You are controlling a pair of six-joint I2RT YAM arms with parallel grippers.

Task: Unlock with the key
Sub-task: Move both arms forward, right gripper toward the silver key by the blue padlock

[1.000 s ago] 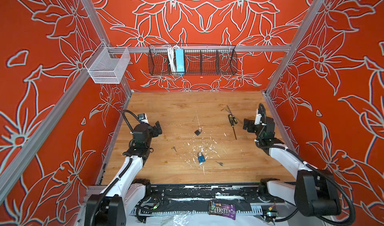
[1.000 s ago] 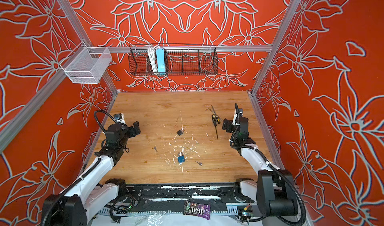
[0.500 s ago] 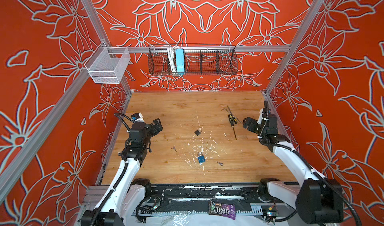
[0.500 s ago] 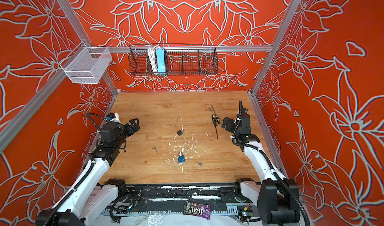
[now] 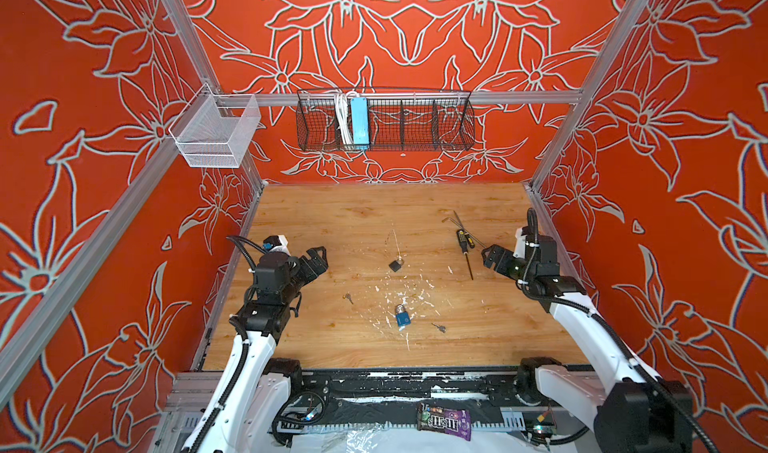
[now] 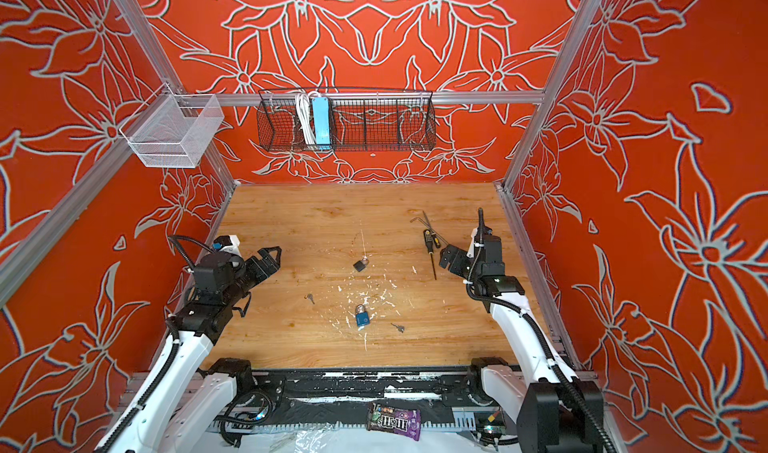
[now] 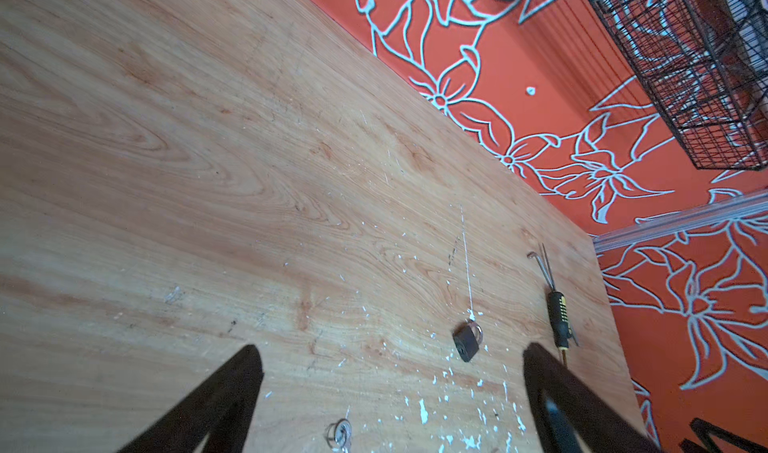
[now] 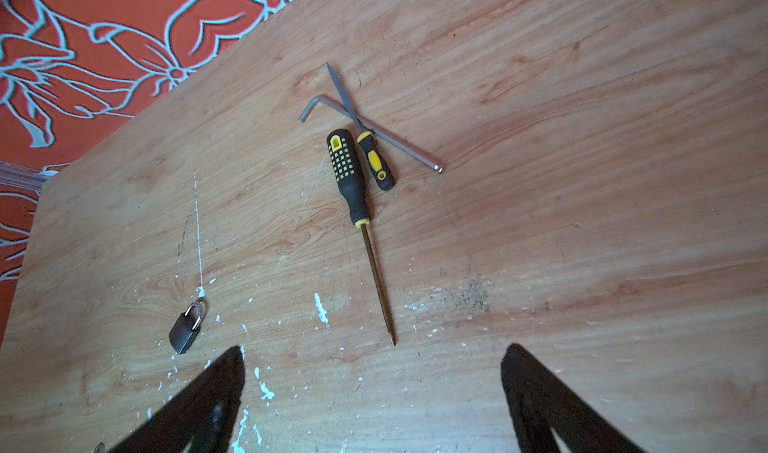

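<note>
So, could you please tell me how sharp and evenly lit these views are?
Both top views: evenly bright, blue padlock sharp, colour fringing on the wall pattern. Left wrist view: paler, left tool blurred. Right wrist view: screwdriver crisp, right tool soft-edged.

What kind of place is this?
Probably a robot test cell, not a home. A left arm and a right arm are mounted at the edge of a wooden tabletop, aluminium frame posts hold orange flower-printed panels, and a black wire basket hangs on the back rail.

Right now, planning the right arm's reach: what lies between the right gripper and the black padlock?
Between right gripper and black padlock lies the screwdriver, in both top views.
</note>
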